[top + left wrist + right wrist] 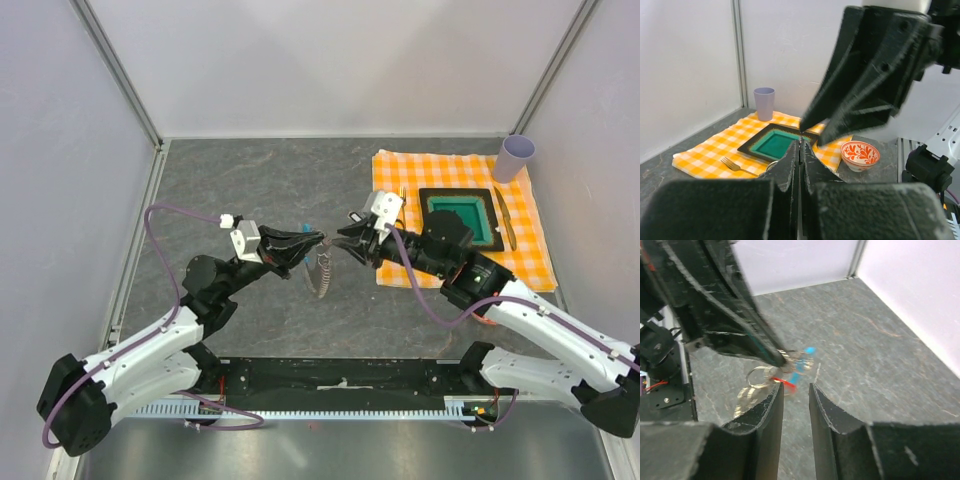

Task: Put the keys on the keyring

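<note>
My left gripper (318, 240) is shut on the keyring and holds it above the table. The grey chain (322, 272) hangs below the tips. In the right wrist view the left fingers (747, 330) pinch the ring, with its blue piece (802, 363), silver rings (757, 377) and the red-headed key (786, 384) hanging together, blurred. My right gripper (795, 388) is open and empty, its tips just short of the key. It faces the left gripper tip to tip (346, 241). In the left wrist view my left gripper (801, 144) shows a thin metal sliver between its shut tips.
An orange checked cloth (520, 255) lies at the right with a green square plate (455, 193), a knife (505, 232) and a purple cup (516, 156). The left wrist view also shows a fork (737, 166) and a red-patterned bowl (860, 155).
</note>
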Robot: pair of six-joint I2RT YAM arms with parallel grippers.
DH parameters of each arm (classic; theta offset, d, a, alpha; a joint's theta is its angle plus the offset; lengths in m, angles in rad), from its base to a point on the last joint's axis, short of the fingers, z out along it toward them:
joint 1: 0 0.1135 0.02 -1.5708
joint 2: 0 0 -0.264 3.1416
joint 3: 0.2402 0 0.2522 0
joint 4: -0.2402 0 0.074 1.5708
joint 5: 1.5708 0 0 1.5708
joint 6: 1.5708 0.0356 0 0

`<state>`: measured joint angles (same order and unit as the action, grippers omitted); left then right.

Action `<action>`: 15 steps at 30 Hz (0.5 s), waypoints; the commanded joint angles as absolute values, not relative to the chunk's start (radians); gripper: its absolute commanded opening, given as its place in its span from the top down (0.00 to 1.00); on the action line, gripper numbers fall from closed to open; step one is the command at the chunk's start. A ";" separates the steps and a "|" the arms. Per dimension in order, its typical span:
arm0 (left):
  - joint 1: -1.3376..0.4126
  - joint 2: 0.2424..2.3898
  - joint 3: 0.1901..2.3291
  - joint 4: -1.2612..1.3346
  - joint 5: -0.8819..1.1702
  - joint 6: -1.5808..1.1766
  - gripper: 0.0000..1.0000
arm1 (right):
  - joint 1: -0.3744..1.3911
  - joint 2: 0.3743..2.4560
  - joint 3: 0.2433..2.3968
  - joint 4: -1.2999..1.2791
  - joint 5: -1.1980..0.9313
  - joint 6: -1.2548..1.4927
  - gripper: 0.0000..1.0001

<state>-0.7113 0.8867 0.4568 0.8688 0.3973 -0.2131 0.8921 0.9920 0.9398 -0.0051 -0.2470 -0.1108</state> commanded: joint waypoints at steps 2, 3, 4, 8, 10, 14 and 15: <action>-0.716 0.831 0.449 0.951 0.405 -0.202 0.98 | 0.721 0.969 1.031 -0.075 -0.449 -0.135 0.66; -0.716 0.833 0.449 0.954 0.406 -0.206 0.98 | 0.697 0.980 1.038 -0.074 -0.534 -0.133 0.66; -0.718 0.836 0.449 0.962 0.413 -0.207 0.98 | 0.680 0.991 1.045 -0.074 -0.575 -0.133 0.66; -0.718 0.851 0.456 0.985 0.449 -0.221 0.98 | 0.649 1.034 1.063 -0.061 -0.715 -0.135 0.69; -0.718 0.861 0.459 0.988 0.462 -0.222 0.98 | 0.649 1.054 1.074 -0.051 -0.785 -0.129 0.70; -0.718 0.870 0.469 0.991 0.486 -0.224 0.98 | 0.649 1.068 1.081 -0.017 -0.821 -0.124 0.71; -0.718 0.873 0.471 0.991 0.486 -0.225 0.98 | 0.650 1.074 1.086 -0.014 -0.828 -0.124 0.71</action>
